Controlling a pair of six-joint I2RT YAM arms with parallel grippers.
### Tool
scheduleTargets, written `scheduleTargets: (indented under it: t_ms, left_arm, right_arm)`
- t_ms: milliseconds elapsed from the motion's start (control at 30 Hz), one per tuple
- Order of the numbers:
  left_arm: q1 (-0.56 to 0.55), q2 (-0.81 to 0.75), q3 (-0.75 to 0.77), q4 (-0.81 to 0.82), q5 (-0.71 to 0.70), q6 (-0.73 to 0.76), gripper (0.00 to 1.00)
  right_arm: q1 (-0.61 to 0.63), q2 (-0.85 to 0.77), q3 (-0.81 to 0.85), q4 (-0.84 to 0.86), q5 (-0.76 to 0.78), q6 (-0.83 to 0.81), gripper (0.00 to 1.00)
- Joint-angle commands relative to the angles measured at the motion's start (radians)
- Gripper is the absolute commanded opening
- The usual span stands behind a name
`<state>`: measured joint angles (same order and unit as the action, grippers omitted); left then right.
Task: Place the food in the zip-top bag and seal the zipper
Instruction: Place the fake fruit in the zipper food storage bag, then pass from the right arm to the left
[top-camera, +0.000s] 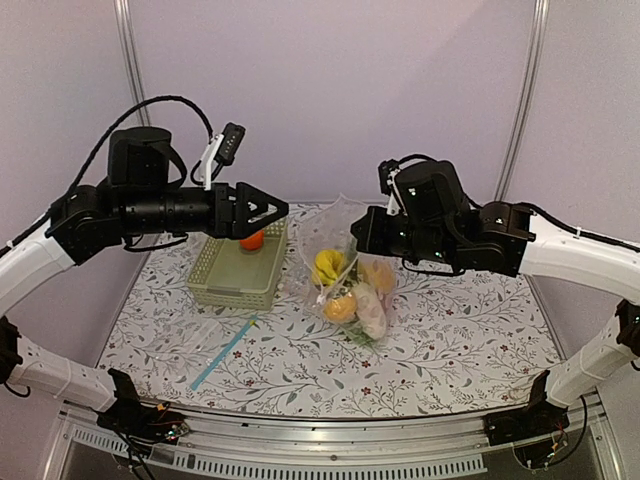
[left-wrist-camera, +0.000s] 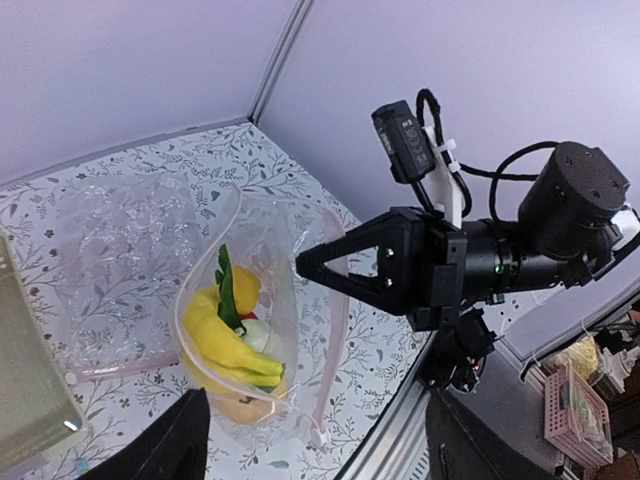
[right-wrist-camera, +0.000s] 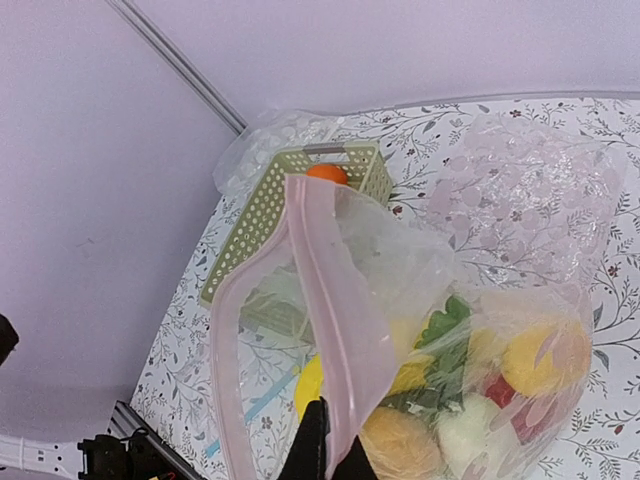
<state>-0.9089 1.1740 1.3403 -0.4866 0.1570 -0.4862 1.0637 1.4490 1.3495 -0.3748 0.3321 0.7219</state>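
Bag (right-wrist-camera: 400, 270) in right pincer (right-wrist-camera: 327, 445) (food (right-wrist-camera: 545, 355) inside)

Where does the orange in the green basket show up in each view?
Top external: orange in the far end of the basket, left of centre.
Left wrist: not in view; only the basket's edge shows.
Right wrist: upper centre, just above the pink strip.
Shared landmark: the zip-top bag of fruit.

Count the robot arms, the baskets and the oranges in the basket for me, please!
Arms: 2 (left arm, right arm)
Basket: 1
Orange in the basket: 1
Total: 4
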Motion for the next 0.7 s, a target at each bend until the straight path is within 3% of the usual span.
scheduleTargets:
  t_ms: [0, 167, 467, 533, 667]
  left_arm:
    - [-0.031, -0.031, -0.155, 0.074, -0.087, 0.015, 0.74]
    - [-0.111, 0.008, -0.255, 0.173, -0.1, -0.006, 0.73]
    - [-0.242, 0.174, -0.156, 0.149, -0.274, 0.072, 0.74]
    - [-0.242, 0.193, -0.145, 0.135, -0.312, 0.073, 0.71]
    - [-0.242, 0.221, -0.137, 0.132, -0.35, 0.055, 0.55]
  right_arm:
    - [-0.014, -0.027, 0.025, -0.008, 0.14, 0.07, 0.0]
    - [-0.015, -0.053, 0.028, -0.002, 0.228, 0.115, 0.0]
    - [-0.015, -0.083, 0.023, 0.004, 0.271, 0.152, 0.0]
    - [-0.015, -0.085, 0.021, 0.005, 0.268, 0.154, 0.0]
    - [-0.015, -0.094, 0.017, 0.006, 0.265, 0.154, 0.0]
